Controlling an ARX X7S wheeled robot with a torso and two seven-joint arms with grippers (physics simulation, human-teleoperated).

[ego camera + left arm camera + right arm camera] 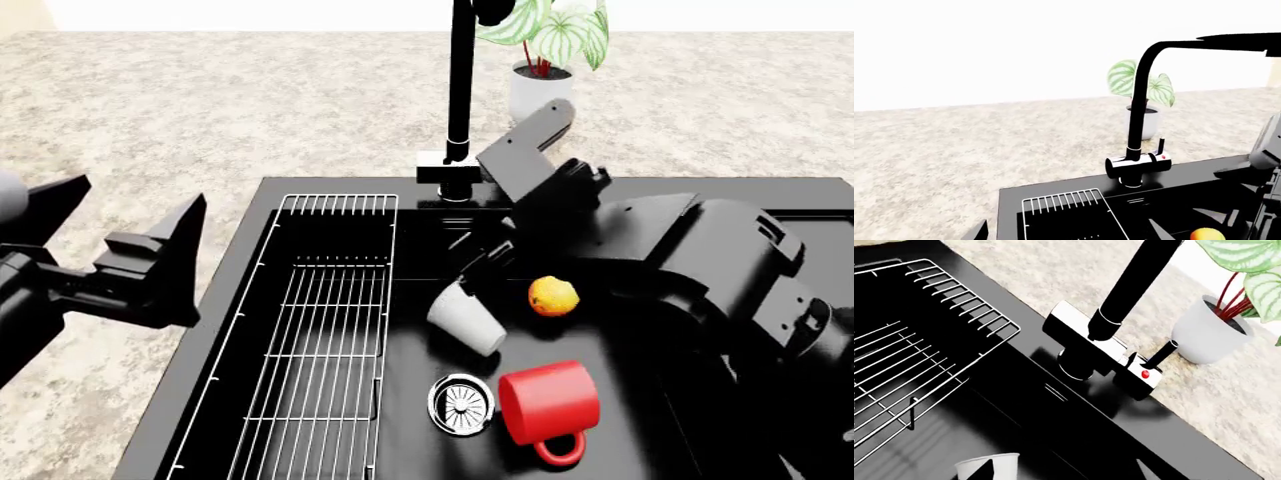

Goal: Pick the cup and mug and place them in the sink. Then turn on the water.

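Note:
The pale cup [467,318] lies tilted on the floor of the black sink [400,440], and its rim [991,465] shows behind one right fingertip. The red mug [550,400] lies on its side beside the chrome drain [462,403]. The black faucet [462,100] rises from its chrome base [1084,340], with the small red-marked lever [1155,360] beside it. My right gripper [491,255] hangs open over the basin just below the faucet, holding nothing. Left of the sink, my left gripper [134,205] is open over the counter, facing the faucet [1141,100].
A silver wire rack [320,330] fills the sink's left part. An orange-yellow fruit [553,296] lies in the basin near the cup. A white plant pot [541,90] stands behind the faucet. Speckled stone counter [200,120] surrounds the sink.

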